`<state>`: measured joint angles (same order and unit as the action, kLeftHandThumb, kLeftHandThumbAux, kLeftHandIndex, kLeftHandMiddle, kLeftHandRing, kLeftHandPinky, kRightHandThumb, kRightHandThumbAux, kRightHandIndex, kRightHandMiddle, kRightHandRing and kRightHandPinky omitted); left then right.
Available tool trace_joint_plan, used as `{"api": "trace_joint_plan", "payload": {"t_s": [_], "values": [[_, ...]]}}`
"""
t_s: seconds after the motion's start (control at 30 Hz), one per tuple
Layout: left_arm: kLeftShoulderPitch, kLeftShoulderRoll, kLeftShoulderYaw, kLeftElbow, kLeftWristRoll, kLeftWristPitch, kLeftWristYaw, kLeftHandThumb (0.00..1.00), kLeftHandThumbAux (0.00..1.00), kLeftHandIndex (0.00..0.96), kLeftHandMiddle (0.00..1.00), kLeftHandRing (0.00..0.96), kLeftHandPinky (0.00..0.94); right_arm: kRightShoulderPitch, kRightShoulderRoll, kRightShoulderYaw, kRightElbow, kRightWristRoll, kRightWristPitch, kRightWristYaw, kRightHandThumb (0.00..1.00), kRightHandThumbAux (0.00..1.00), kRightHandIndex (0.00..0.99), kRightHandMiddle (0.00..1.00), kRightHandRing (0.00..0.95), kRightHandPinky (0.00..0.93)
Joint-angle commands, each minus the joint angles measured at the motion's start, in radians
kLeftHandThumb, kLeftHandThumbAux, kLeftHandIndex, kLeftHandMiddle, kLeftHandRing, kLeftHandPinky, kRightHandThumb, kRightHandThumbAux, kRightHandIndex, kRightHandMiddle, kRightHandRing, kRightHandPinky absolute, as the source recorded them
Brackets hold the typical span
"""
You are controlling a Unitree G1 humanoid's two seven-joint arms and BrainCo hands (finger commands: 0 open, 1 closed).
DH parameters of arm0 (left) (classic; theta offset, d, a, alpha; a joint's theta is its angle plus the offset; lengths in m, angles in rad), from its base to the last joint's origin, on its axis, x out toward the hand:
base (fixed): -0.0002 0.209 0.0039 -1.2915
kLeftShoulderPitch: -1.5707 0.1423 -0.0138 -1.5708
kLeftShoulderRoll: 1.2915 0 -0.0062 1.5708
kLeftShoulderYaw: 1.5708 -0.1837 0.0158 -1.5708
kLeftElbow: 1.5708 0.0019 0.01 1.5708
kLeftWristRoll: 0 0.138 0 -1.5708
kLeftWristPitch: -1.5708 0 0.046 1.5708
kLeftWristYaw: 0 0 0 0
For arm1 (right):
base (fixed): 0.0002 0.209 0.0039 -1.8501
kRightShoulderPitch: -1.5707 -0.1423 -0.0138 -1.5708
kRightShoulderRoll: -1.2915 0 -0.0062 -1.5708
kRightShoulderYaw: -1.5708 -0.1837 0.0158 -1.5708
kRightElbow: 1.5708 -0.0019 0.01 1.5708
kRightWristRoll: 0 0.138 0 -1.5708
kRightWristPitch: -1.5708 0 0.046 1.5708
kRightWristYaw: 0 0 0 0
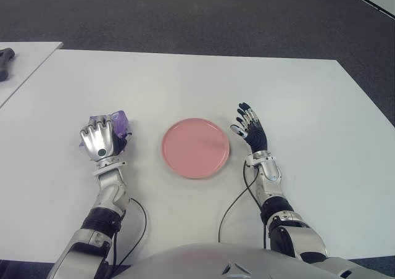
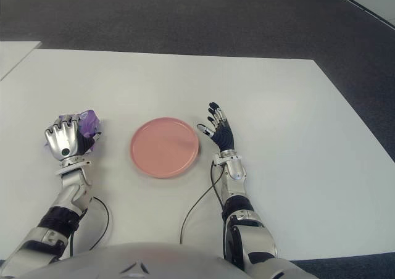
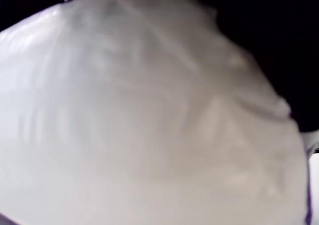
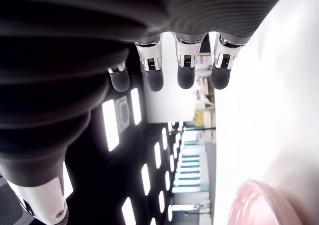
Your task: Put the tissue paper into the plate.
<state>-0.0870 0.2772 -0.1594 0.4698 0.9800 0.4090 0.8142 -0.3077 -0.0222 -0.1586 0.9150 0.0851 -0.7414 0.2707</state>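
I count one pink plate (image 1: 195,147), one purple tissue paper pack (image 1: 116,124) and my two hands on the white tabletop (image 1: 185,81). My left hand (image 1: 99,141) sits to the left of the plate with its fingers (image 1: 102,129) curled over the tissue paper, clamped on it; the pack lies well apart from the plate and only its purple top and one side show past the knuckles. The left wrist view is filled by a pale, blurred surface pressed close to the lens, so nothing there can be read. My right hand (image 1: 249,129) is just right of the plate, fingers (image 4: 185,68) spread and straight, holding nothing. A second white table (image 1: 18,60) is cut off at the far left, carrying a dark object (image 1: 5,60) I cannot identify. The floor (image 1: 185,13) beyond is dark carpet.
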Motion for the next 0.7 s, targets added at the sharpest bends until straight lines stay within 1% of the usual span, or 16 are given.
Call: {"api": "trace_joint_plan", "payload": {"t_s": [0.03,0.13,0.2,0.7], "values": [[0.032,-0.018,-0.015,0.062,-0.066,-0.022,-0.029,1.0,0.643,0.729,0.429,0.51,0.681,0.117,-0.003,-0.017,0.081,0.022,0.019,0.003,0.081,0.706,0.042,0.017,0.002,0.044],[0.027,-0.015,-0.018,0.068,-0.073,-0.025,-0.022,1.0,0.633,0.74,0.442,0.516,0.757,0.115,-0.003,-0.018,0.083,0.022,0.02,0.002,0.081,0.706,0.042,0.017,0.002,0.044],[0.024,-0.014,-0.019,0.07,-0.077,-0.026,-0.018,1.0,0.632,0.743,0.445,0.516,0.771,0.115,-0.003,-0.018,0.084,0.021,0.02,0.002,0.081,0.706,0.042,0.017,0.002,0.044],[0.005,0.011,-0.017,0.065,-0.1,-0.037,0.0,1.0,0.629,0.729,0.456,0.505,0.767,0.104,-0.003,-0.02,0.095,0.02,0.023,0.0,0.081,0.706,0.042,0.017,0.002,0.044]]}}
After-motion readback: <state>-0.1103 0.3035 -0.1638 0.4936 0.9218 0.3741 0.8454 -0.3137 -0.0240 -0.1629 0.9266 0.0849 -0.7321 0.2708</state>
